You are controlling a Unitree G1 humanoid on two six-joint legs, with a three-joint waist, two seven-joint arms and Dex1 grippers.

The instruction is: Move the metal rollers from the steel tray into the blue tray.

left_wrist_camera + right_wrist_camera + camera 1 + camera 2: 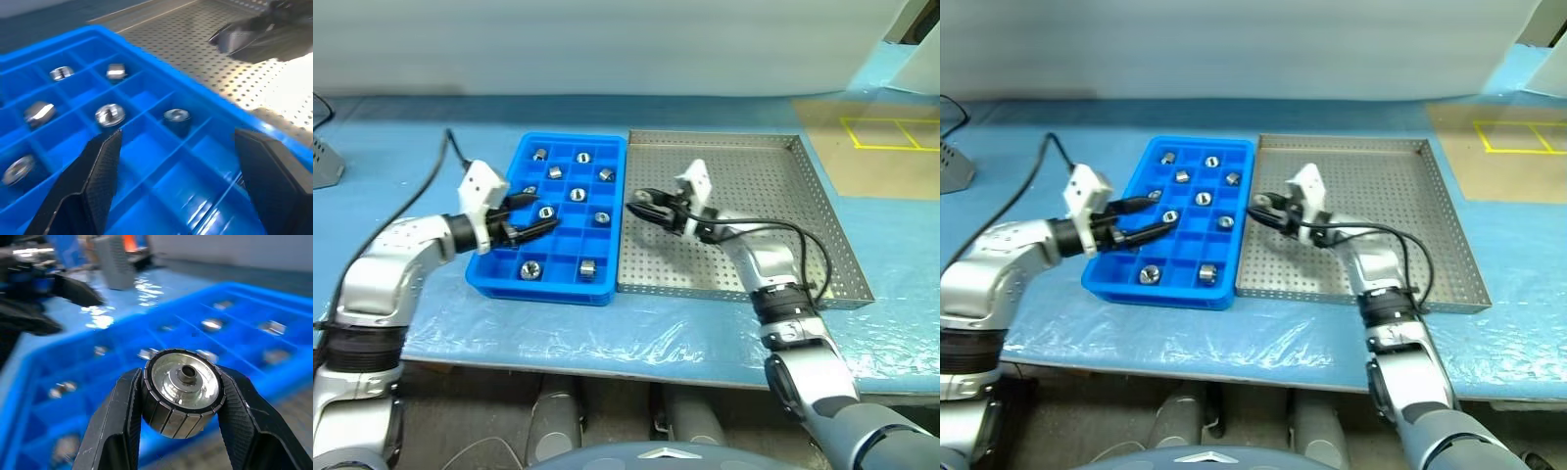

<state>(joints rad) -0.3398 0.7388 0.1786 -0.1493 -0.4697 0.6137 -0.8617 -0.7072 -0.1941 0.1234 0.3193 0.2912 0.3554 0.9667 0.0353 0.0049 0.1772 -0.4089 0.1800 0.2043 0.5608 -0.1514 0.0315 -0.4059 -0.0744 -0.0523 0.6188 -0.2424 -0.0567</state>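
We count about ten metal rollers (577, 194) already in the blue tray (607, 290), the steel tray (822, 225) looks emptied, and our right gripper (180, 404) pinches one more roller (181, 391) near the blue tray's edge while the left gripper (530, 213) hangs open, empty, over it.

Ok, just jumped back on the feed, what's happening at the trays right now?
The right gripper is shut on a metal roller and is carrying it at the blue tray's edge nearest the steel tray, not yet released. The left gripper hangs open over the blue tray, holding nothing. About nine rollers already sit in separate compartments of the blue tray, and no loose rollers can be seen on the steel tray's perforated floor.
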